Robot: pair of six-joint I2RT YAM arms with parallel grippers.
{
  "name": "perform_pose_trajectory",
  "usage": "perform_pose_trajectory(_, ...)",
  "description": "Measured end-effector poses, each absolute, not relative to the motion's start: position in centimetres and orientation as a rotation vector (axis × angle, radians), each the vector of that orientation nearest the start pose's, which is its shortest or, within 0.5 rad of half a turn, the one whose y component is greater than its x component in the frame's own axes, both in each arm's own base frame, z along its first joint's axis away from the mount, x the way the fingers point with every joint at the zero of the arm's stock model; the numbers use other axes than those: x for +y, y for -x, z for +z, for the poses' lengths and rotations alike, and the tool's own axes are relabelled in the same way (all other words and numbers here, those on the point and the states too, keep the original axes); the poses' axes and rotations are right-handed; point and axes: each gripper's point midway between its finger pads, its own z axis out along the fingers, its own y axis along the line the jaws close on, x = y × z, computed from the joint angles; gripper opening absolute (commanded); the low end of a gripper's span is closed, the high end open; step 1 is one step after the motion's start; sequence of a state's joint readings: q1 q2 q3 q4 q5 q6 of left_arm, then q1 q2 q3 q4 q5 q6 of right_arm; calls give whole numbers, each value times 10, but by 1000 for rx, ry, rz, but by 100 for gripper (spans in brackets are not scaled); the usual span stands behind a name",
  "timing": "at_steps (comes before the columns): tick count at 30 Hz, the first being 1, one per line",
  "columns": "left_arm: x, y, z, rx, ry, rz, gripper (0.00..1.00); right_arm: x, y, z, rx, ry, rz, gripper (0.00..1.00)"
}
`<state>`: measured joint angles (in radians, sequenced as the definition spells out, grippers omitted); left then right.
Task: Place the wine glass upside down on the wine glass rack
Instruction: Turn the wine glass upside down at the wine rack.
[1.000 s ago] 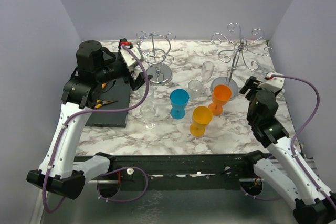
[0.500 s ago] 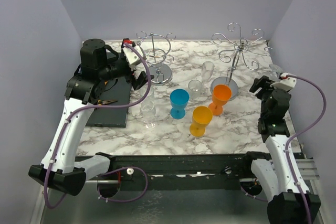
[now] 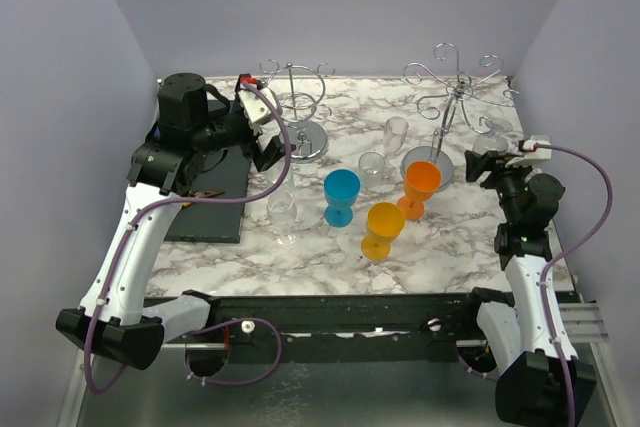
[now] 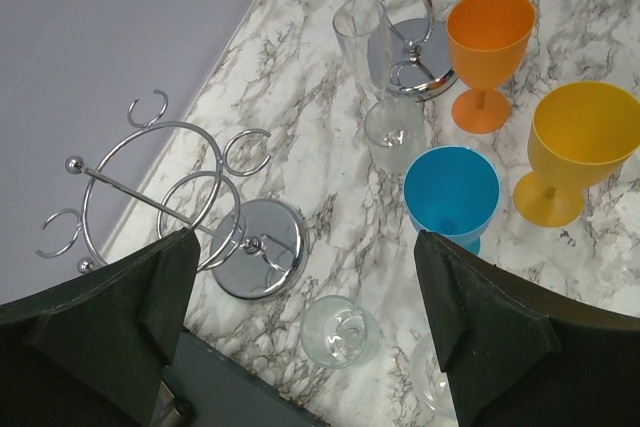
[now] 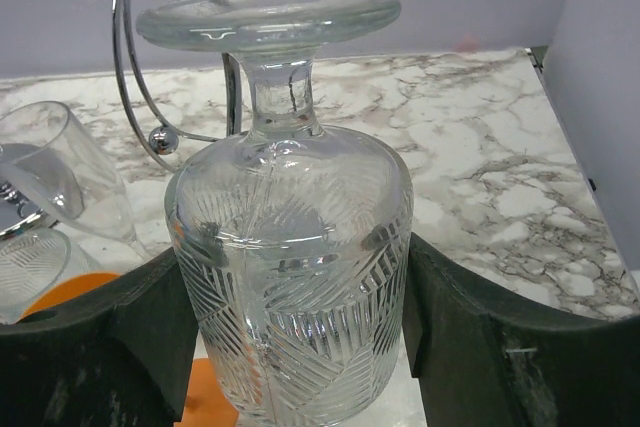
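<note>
The white-and-grey marble-patterned table top [image 3: 450, 237] fills the scene. A flat dark rectangular mat [image 3: 215, 202] lies on its left side.

Two chrome wire wine glass racks stand at the far edge. The left rack [image 3: 297, 107] rises from a round mirrored base. The right rack [image 3: 455, 87] spreads curled arms above its own disc base.

The left gripper [image 4: 305, 247] hangs over the far left of the table, just right of the mat. Its jaws are spread wide and hold nothing.

The right gripper [image 3: 488, 163] sits at the far right, near the right rack. Its jaws are partly apart and clamped on the bowl of a clear cut-pattern wine glass [image 5: 290, 247]. The glass is upside down, with its round foot on top. A loop of the rack's wire shows just behind its stem (whether they touch I cannot tell).

Three plastic goblets stand upright mid-table:
- a blue one [image 3: 341, 195] on the left
- a yellow-orange one [image 3: 384, 227] nearest
- an orange one [image 3: 420, 187] just in front of the right rack's base

A tall clear flute [image 3: 396, 137] and a short clear glass [image 3: 372, 167] stand between the racks. Another clear stemmed glass [image 3: 282, 212] stands just right of the mat.
</note>
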<state>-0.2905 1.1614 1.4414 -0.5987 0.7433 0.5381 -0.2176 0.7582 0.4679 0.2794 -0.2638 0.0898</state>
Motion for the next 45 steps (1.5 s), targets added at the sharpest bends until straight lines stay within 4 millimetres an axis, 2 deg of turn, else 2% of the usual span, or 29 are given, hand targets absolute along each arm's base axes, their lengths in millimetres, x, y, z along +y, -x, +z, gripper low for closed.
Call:
perform_pose_trajectory(4, -194, -288, 376, 1423, -1170, -530, 97, -19, -324, 242, 1568, 16, 122, 0)
perform_pose_trajectory(12, -197, -288, 372, 1431, -1180, -540, 97, -28, -324, 257, 1542, 57, 133, 0)
perform_pose_trajectory(20, -198, -284, 368, 1439, -1198, -552, 97, -11, -325, 288, 1482, 149, 214, 0)
perform_pose_trajectory(29, -198, -284, 368, 1434, -1203, -550, 97, 1, -331, 276, 1526, 181, 316, 0)
perform_pose_trajectory(37, -198, -284, 368, 1431, -1207, -548, 97, 5, -340, 281, 1528, 214, 360, 0)
perform_pose_trajectory(45, -198, -283, 368, 1430, -1209, -547, 97, 18, -344, 280, 1538, 287, 431, 0)
